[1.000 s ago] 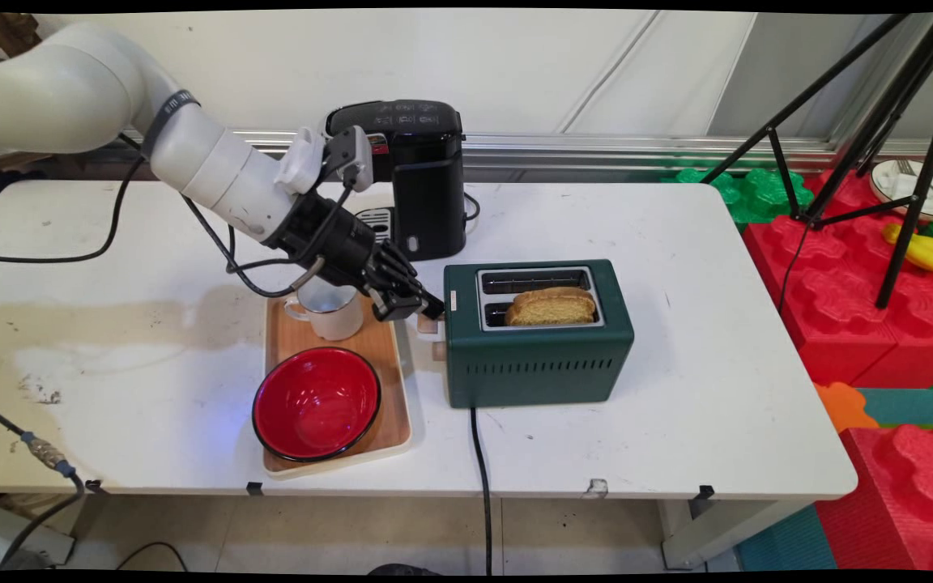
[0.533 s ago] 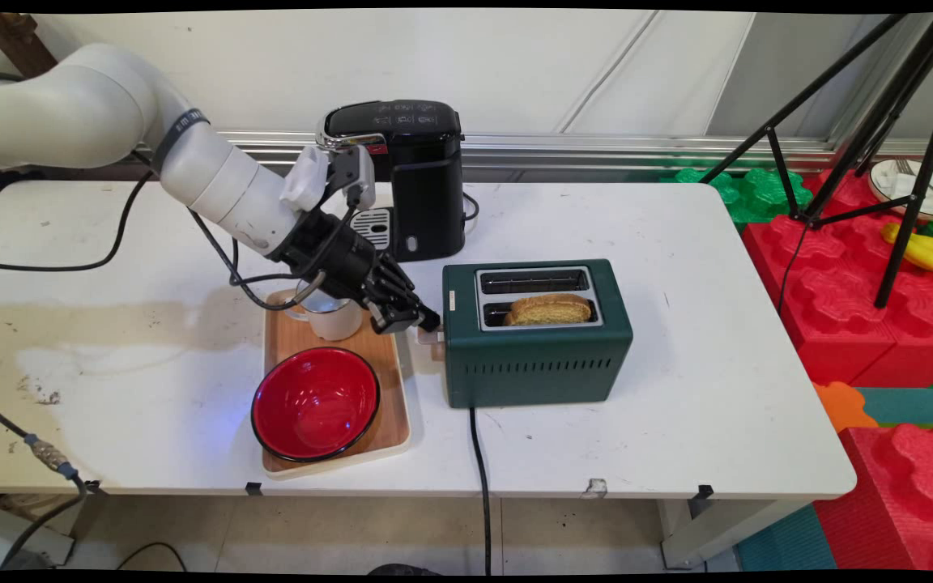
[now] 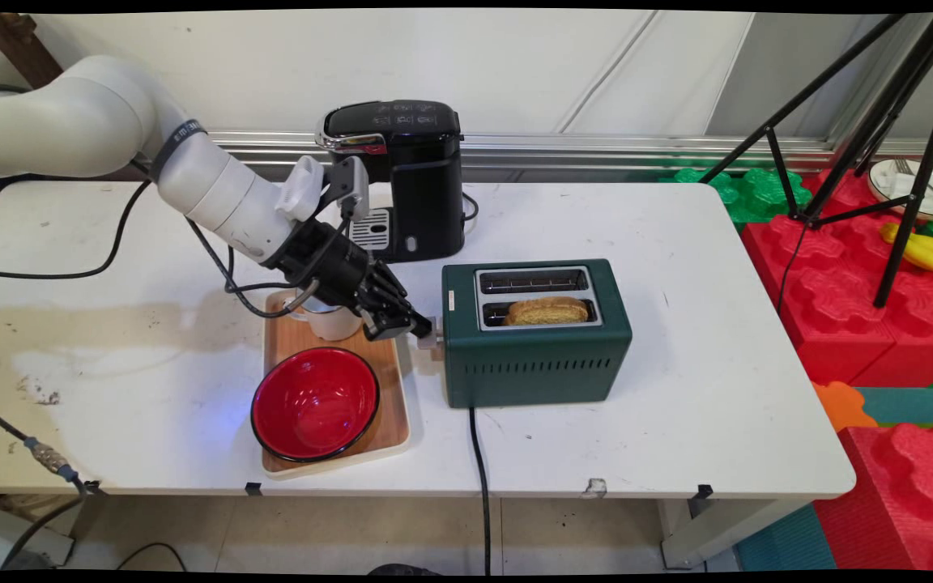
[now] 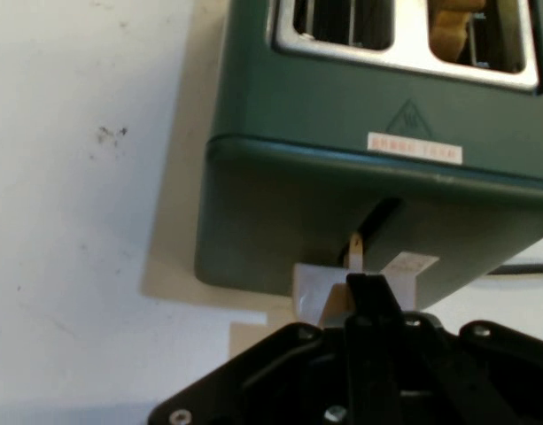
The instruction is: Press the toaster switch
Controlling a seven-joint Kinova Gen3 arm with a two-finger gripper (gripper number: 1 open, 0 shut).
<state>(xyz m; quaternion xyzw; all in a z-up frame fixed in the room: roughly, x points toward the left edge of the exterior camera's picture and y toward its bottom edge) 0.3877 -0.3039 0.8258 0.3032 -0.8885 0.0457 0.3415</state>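
- Arm (image 3: 215, 194): reaching in from the upper left and sloping down to the right across the table (image 3: 677, 405), wrist lower than elbow, black cables hanging beneath it.
- Wooden tray (image 3: 392, 437): lying under the forearm and carrying a white mug (image 3: 329, 325) at its far end and a red bowl (image 3: 315, 402) at its near end.
- Coffee machine (image 3: 422, 170): standing behind the wrist, untouched.
- Gripper (image 3: 422, 330): fingers pressed together into one black tip, which in the hand view (image 4: 368, 297) is sitting on the pale lever (image 4: 320, 297) at the toaster's left end.
- Lever (image 3: 435, 346): sticking out low on that end, at its slot.
- Handling judgement: any push here is looking best kept straight along the slot and centred on the lever, since the narrow tip could slide off sideways.
- Green toaster (image 3: 539, 364): standing right of the tray, cord running toward the near edge.
- Bread slice (image 3: 547, 310): sitting low in the nearer slot, crust just showing; the farther slot is showing empty.
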